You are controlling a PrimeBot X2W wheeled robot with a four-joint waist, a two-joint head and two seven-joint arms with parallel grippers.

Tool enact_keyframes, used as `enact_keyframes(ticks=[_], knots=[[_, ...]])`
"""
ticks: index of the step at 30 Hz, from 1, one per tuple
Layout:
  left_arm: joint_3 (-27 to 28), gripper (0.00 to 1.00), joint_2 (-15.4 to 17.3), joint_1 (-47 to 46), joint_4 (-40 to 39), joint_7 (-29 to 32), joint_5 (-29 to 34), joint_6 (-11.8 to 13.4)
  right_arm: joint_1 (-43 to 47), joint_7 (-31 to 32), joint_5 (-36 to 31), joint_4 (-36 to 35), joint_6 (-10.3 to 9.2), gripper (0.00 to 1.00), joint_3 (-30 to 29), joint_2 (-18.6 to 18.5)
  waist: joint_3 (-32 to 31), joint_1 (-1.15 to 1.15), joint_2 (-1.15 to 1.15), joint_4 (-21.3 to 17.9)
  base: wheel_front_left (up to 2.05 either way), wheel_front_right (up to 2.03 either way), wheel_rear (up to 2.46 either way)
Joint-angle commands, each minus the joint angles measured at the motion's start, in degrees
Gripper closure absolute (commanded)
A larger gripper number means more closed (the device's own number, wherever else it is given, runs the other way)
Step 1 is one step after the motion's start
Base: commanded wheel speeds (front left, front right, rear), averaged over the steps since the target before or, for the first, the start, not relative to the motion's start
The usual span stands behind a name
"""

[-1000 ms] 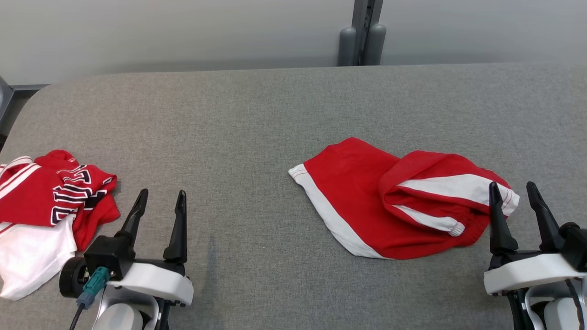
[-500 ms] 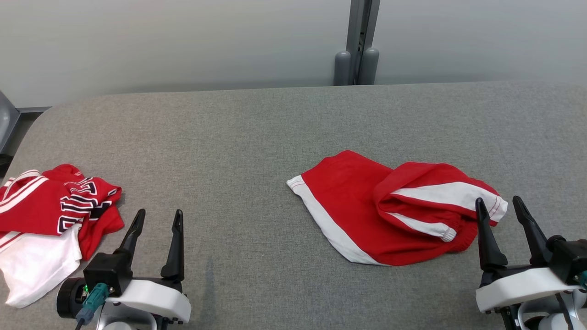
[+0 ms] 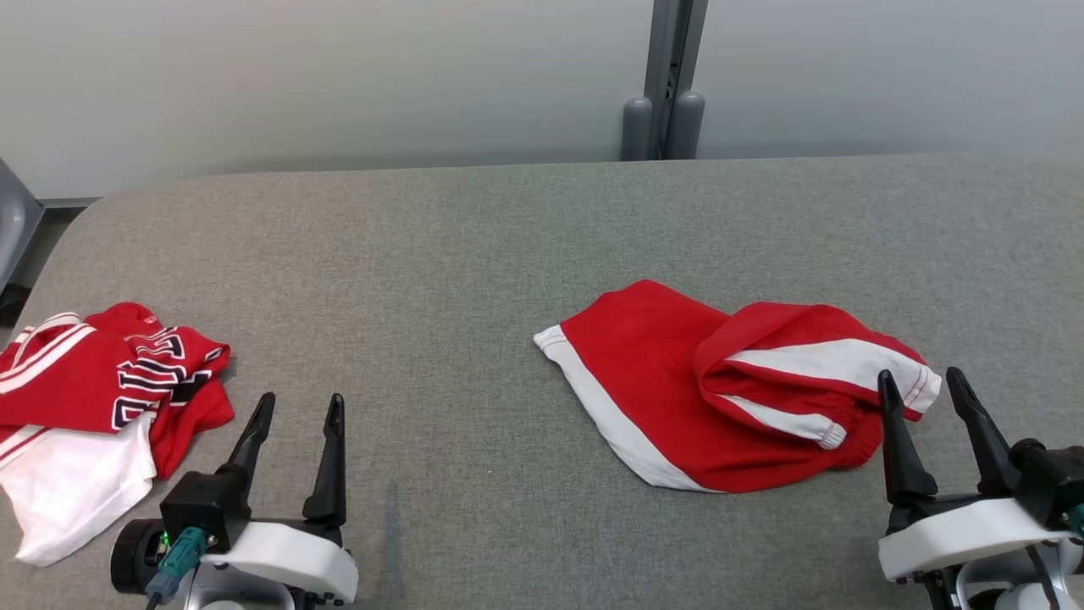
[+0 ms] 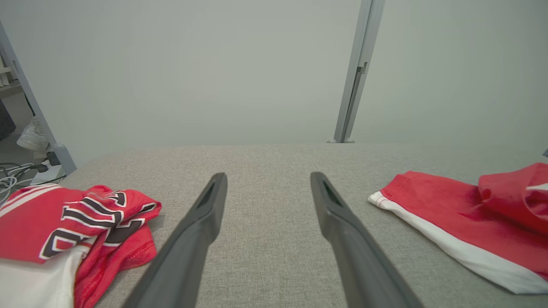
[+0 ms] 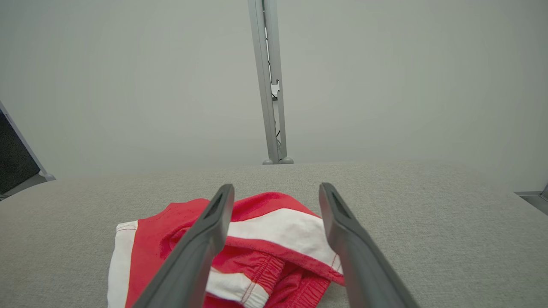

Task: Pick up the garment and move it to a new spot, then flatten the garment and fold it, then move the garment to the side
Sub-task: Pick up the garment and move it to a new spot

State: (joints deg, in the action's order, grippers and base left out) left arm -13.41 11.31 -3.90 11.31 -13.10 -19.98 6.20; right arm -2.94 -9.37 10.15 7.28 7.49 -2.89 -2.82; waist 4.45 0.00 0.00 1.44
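left jaws: over the near side of the bench (image 3: 474,246), toward its left corner; the two dark fingers (image 3: 328,462) stand wide apart with nothing between them, bare grey fabric below.
right jaws: over the near side toward the right corner; these fingers (image 3: 900,449) are also spread wide and grip nothing. Seen from the head, the left tip overlaps the near right end of the shorts; whether it touches the cloth I cannot tell.
jersey: a crumpled red jersey (image 3: 93,381) with black and white lettering lies by the near left corner, just left of the left jaws and apart from them. A white cloth (image 3: 68,483) spreads from under its near edge.
shorts: the red shorts (image 3: 652,381) with white side stripes lie on the right half of the bench, nearer the near edge than the far one. One leg is spread flat toward the middle. The other end is bunched and folded over itself, with the elastic waistband showing just ahead of the right jaws.
middle of bench: bare grey fabric between jersey and shorts, which lie well apart.
far edge: a pale wall (image 3: 339,76) behind it, with a grey post (image 3: 669,51) rising near the middle.
floor past the left edge: a white shoe (image 4: 32,137) and some cables (image 4: 13,179), seen from the left wrist.
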Motion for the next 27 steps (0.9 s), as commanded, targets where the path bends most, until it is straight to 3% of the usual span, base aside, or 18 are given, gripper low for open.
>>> enact_keyframes(ticks=[1,19,27], knots=[[0.0,0.00,0.3,0.4,-0.2,0.1,-0.2,0.4,0.2,-0.2,0.2,0.0,0.01,0.00,0.0,-0.2,0.0,0.00,0.00,0.1,0.00,0.00,0.00],[-0.5,0.00,0.7,0.1,-0.4,0.0,-0.7,0.8,-0.4,0.0,0.6,0.7,0.01,0.00,-0.1,-0.2,0.7,0.00,0.00,0.2,0.00,0.00,0.00],[-1.1,0.00,0.7,-1.9,-0.5,-0.2,-0.8,0.5,-1.8,0.0,-0.4,4.9,0.01,0.00,-4.9,-0.2,2.9,0.00,0.00,0.8,0.00,0.00,0.00]])
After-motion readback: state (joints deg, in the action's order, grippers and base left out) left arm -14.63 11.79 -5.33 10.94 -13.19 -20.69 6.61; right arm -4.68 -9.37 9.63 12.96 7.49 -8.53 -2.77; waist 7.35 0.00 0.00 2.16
